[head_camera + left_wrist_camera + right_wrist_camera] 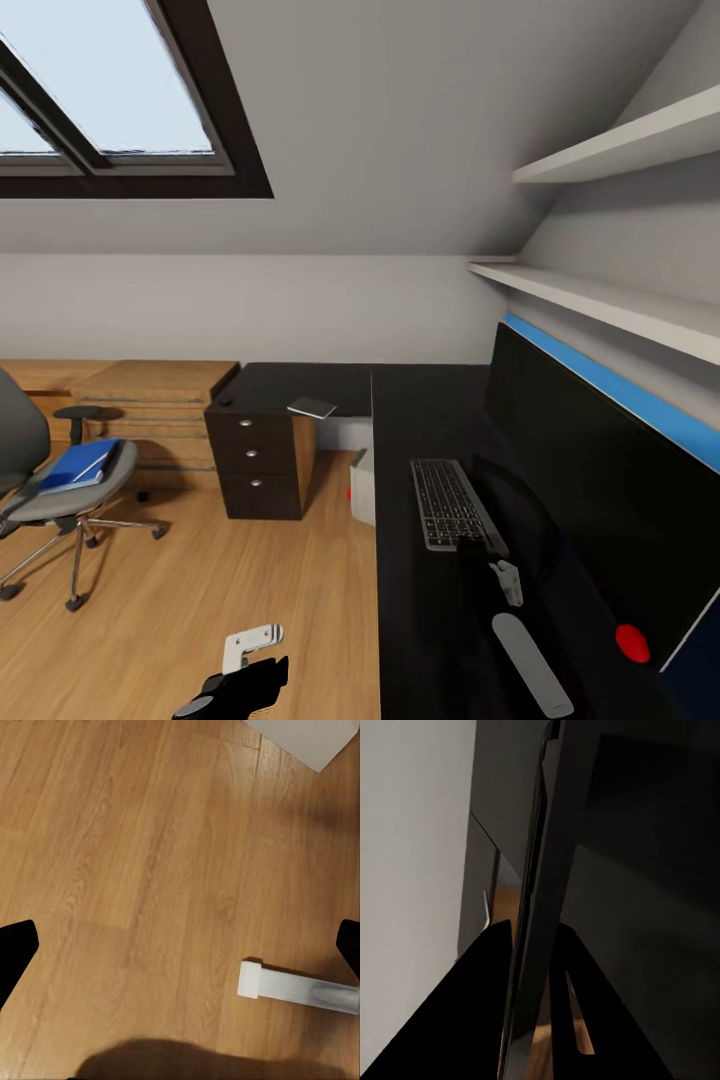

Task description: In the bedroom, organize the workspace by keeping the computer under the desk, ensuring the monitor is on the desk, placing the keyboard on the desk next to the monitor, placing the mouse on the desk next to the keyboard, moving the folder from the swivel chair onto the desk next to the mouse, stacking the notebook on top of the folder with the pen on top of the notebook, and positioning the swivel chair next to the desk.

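The wide black monitor (590, 480) stands along the right side of the black desk (420, 640). My right gripper (531, 1005) is shut on the keyboard's near end. The keyboard (450, 503) is held just above the desk beside the monitor. A thin notebook (312, 407) lies on the desk's far wing, and a small dark lump (225, 402) above the drawers looks like the mouse. The blue folder (80, 465) rests on the swivel chair (55, 500) at the left. The pale computer (362, 487) sits under the desk. My left gripper (180, 945) hangs open over the floor. The pen is out of view.
A light oak low cabinet (150, 400) runs along the back wall behind the chair. The black three-drawer unit (258, 460) holds up the desk's left end. White shelves (610, 300) jut out above the monitor. Wood floor (220, 570) lies between the chair and the desk.
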Controlling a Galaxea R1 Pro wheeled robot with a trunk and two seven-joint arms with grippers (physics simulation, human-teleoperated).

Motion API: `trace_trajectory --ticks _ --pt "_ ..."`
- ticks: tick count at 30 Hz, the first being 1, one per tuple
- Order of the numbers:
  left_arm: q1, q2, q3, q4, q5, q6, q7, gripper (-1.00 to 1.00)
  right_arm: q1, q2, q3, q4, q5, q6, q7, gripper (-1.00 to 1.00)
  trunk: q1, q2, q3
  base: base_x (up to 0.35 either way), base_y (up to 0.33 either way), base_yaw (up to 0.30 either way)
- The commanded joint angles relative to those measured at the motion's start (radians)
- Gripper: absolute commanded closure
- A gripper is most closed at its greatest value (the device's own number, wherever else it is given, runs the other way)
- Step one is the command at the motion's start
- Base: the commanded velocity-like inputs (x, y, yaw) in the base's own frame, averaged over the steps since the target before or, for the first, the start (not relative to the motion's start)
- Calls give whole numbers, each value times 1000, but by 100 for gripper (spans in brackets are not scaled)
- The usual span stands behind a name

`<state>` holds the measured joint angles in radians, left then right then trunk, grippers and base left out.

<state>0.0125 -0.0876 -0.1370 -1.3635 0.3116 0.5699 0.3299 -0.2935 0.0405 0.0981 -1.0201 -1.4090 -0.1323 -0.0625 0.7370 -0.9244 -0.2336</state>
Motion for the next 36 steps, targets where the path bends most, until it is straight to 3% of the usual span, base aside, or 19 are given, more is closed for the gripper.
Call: trace_trajectory --ticks 1,19,27,30,36 --pt "0 0 -1 -2 11 2 9 -100 0 -1 3 -1 -10 -7 -1 100 1 -1 -1 187 0 0" --pt "0 0 2 -2 11 4 9 -100 -1 -1 3 -1 -8 -7 -2 100 1 -1 -1 51 -35 0" --pt "0 -3 61 -42 12 5 9 -100 -1 -1 3 -2 -7 -7 -2 100 1 -1 -1 2 -2 0" --pt "0 -6 67 -66 23 5 13 -100 -1 -1 3 -2 -8 -7 -1 100 1 -1 -1 0 0 0" --pt "0 -6 71 -73 39 4 17 -100 -1 -1 4 -2 -10 -7 -1 100 24 -43 -20 0 0 0"
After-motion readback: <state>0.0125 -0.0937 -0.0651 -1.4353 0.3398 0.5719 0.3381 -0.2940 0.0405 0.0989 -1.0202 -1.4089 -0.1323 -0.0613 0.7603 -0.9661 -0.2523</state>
